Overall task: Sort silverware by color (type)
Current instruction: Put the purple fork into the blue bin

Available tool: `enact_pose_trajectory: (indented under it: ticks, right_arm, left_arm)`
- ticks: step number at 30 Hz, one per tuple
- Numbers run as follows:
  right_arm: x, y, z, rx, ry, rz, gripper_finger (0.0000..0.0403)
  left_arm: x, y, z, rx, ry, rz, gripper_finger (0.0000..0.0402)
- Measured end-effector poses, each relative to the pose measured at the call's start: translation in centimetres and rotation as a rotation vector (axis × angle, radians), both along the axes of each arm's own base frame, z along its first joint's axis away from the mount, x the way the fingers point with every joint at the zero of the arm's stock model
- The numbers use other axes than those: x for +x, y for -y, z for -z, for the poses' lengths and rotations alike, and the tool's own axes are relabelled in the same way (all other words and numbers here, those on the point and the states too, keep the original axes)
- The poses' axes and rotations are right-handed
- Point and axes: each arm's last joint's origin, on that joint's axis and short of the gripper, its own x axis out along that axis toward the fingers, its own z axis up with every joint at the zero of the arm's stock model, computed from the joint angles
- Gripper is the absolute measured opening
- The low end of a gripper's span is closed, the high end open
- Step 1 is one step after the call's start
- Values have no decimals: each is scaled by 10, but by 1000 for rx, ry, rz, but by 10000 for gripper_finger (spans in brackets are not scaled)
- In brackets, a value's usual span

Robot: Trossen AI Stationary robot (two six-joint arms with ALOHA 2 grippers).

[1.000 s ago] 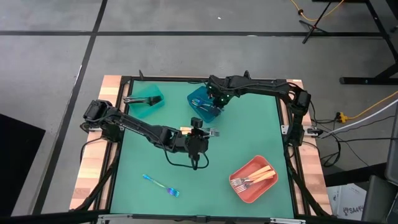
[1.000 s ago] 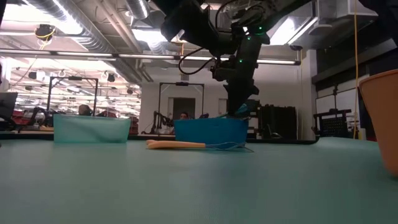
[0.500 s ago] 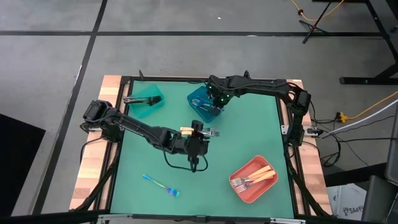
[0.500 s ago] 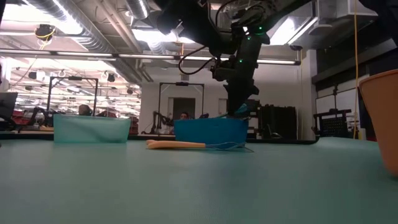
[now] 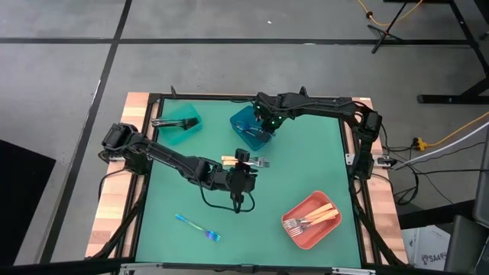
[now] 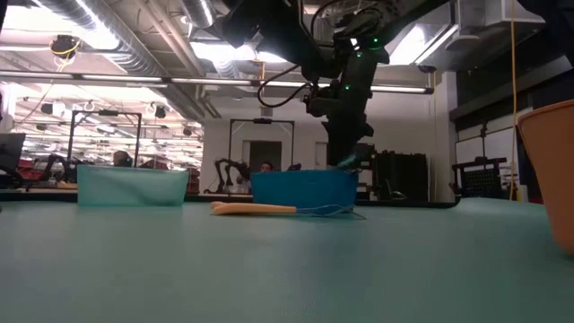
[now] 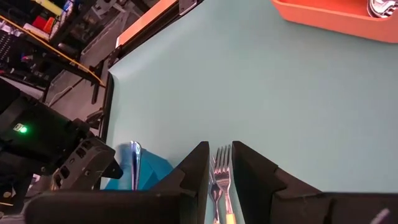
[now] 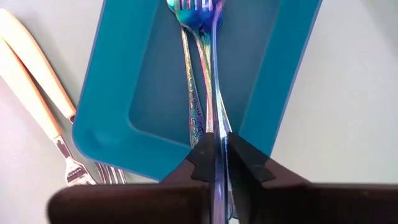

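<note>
In the high view the right arm reaches in from the right edge of the table, elbow bent along the top of the green mat (image 5: 306,164), and its right gripper (image 5: 262,127) hangs over the blue bin (image 5: 250,127) just above the frame's centre. The right wrist view shows that gripper's fingers (image 8: 200,163) pinched on an iridescent blue-teal fork (image 8: 216,81), whose head points down into the bin, where two more iridescent forks (image 8: 191,93) lie side by side on the floor of it. The left arm stretches from the left edge toward the middle of the frame, wrist turned down, and the left gripper (image 5: 241,162) sits high over two gold-handled forks (image 5: 246,160) lying on the mat just below the blue bin. In the left wrist view its fingers (image 7: 193,171) stand slightly apart with the silver tines (image 7: 222,163) showing between them; they do not touch the forks. A lone iridescent fork (image 5: 197,227) lies at lower left, well apart from both grippers. The coral-red bin (image 5: 312,219) at lower right holds several gold-handled forks, and a teal bin (image 5: 179,122) sits at upper left.
</note>
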Motion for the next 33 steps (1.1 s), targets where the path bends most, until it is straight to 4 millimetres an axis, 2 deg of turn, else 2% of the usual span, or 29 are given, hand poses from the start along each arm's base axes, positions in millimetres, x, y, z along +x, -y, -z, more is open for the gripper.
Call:
enact_pose_trajectory:
  ticks: [9,26,33]
  right_arm:
    - [0,0,0,-1,1,0,82]
    - [0,0,0,-1,1,0,83]
    - [0,0,0,-1,1,0,83]
  left_arm:
    - [0,0,0,-1,1,-1,63]
    - [0,0,0,-47,16,-21,63]
    - [-2,8,0,-96,31,-20,63]
